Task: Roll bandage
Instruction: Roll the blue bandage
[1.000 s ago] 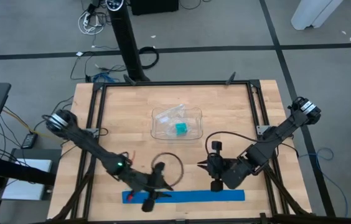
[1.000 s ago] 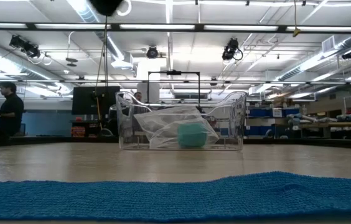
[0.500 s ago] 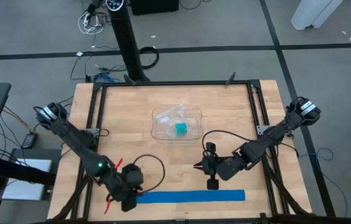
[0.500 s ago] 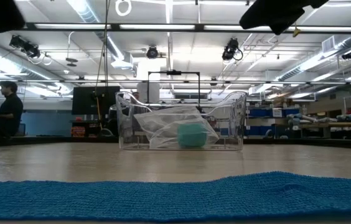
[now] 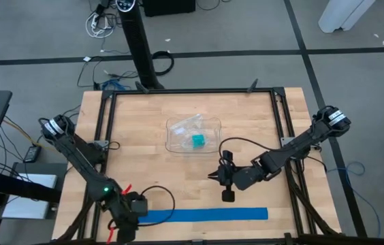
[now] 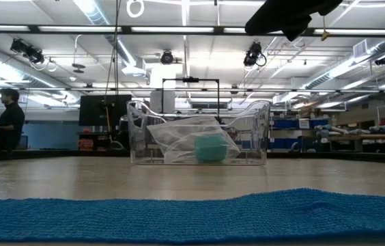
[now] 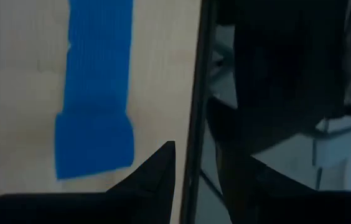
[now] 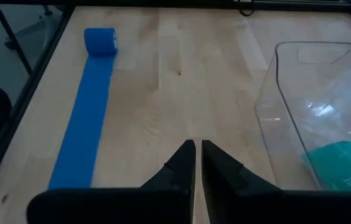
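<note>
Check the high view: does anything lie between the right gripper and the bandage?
No. Only bare wood separates the right gripper from the bandage; the right wrist view confirms it.

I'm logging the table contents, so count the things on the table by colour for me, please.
Blue: 1, the bright blue fabric bandage strip
Teal-green: 1, the small square block
Clear: 1, the plastic tray, crinkled plastic inside
Total: 3
</note>
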Controlling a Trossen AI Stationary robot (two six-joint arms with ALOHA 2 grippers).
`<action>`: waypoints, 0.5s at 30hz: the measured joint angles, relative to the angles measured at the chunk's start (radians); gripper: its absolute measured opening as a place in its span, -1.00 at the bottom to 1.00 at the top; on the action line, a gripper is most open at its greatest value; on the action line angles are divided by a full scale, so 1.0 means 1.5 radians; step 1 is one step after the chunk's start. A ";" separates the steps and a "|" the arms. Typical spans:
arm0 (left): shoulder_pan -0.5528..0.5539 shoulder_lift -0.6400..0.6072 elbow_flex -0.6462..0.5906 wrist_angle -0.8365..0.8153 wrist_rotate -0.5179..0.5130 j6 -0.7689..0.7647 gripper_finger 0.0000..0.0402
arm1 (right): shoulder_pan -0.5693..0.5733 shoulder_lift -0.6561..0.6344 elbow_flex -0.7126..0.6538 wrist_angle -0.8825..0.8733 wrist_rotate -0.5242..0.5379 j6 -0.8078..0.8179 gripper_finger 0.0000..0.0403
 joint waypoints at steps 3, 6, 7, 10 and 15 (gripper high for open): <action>0.001 0.000 0.000 -0.071 0.004 0.006 -0.40 | -0.008 0.000 0.000 -0.001 -0.001 -0.008 -0.88; -0.004 0.003 0.000 -0.138 -0.017 0.028 -0.40 | -0.016 0.000 0.000 0.001 -0.002 -0.025 -0.88; -0.006 0.007 0.000 -0.144 -0.024 0.038 -0.40 | -0.019 0.000 0.000 0.001 -0.002 -0.029 -0.88; -0.013 0.013 0.005 -0.138 -0.056 0.092 -0.40 | -0.029 0.000 0.000 0.000 -0.002 -0.031 -0.89; -0.021 0.036 0.019 -0.148 -0.107 0.174 -0.40 | -0.041 0.000 0.000 -0.004 -0.007 -0.031 -0.89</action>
